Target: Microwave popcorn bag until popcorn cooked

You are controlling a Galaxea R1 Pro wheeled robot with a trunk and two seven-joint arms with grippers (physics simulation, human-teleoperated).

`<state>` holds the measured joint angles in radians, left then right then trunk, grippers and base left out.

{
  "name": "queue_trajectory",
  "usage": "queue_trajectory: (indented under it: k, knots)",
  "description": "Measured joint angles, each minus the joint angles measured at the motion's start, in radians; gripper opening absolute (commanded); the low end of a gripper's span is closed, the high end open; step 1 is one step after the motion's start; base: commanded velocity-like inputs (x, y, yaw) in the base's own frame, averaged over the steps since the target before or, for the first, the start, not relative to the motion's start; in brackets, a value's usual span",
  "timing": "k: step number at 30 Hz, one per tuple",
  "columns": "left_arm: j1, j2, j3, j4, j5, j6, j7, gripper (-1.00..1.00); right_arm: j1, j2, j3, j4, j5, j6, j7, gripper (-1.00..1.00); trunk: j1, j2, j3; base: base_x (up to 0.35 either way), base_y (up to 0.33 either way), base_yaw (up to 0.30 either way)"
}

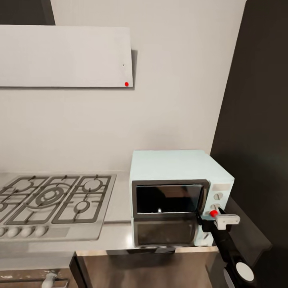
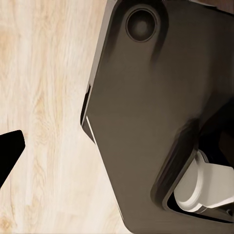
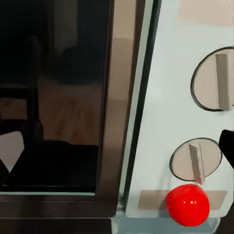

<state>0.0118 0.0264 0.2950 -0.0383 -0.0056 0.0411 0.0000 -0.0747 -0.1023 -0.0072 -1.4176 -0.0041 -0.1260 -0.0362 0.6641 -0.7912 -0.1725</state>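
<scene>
Microwave [image 1: 180, 192], boxy and pale mint-blue with a dark-framed glass door, standing at the right end of the smooth grey countertop [image 1: 118, 208], back against the white wall and hard beside a tall dark panel [image 1: 256, 120] on the right. Door closed, glass dark and reflective; nothing legible behind it, so no telling whether the popcorn bag sits inside.

Far left on the worktop: steel gas hob [image 1: 52, 204] with black grates and a row of pale knobs along the front edge. Above it, flat white extractor hood [image 1: 66, 56] with a small red dot at the lower right corner. Bare strip of counter between hob and microwave.

On the microwave's control panel: two round grey-white knobs [image 3: 212, 80] stacked one above the other, and below them a glossy red button [image 3: 187, 204], seen close from the right wrist camera, just beside the door's edge.

Right gripper [image 1: 224, 219], white-tipped on a black arm, held up at the panel's lower right, touching or nearly touching the red button in the head view; how far apart the fingers stand cannot be told, nothing visibly held.

Left wrist camera pointing down at light wood floor [image 2: 44, 97] and a dark robot part [image 2: 146, 122]; left gripper's opening cannot be told.
</scene>
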Motion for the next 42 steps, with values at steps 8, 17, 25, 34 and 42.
queue_trajectory:
  k: [8, 17, 25, 34, 42]
  knots:
    - [0.000, 0.001, 0.000, 0.000, 0.000, -0.001, 0.000, 1.00, 0.000, 0.000, 0.000, 0.000, 0.000, 0.006, 0.000, 1.00, 0.000, 0.000, 0.000, 0.065, 0.000, 0.000]
    - [0.000, 0.002, 0.000, 0.000, 0.000, -0.001, 0.000, 1.00, 0.000, 0.000, 0.000, 0.000, 0.000, 0.006, 0.000, 1.00, 0.000, 0.000, 0.000, 0.077, 0.000, 0.000]
    - [0.000, 0.002, 0.002, 0.000, 0.000, -0.001, 0.000, 1.00, 0.000, 0.000, 0.000, 0.000, 0.000, 0.007, 0.000, 1.00, 0.000, 0.000, 0.000, 0.001, 0.000, 0.000]
    - [0.000, 0.002, 0.002, 0.000, 0.000, -0.001, 0.000, 1.00, 0.000, 0.000, -0.002, 0.000, 0.000, 0.006, 0.000, 1.00, 0.000, 0.000, 0.000, 0.000, 0.000, 0.000]
    - [0.000, 0.002, 0.002, 0.000, 0.000, -0.001, 0.000, 1.00, 0.000, 0.000, -0.003, 0.000, 0.000, 0.000, 0.000, -1.00, 0.000, 0.000, 0.000, 0.000, 0.000, 0.000]
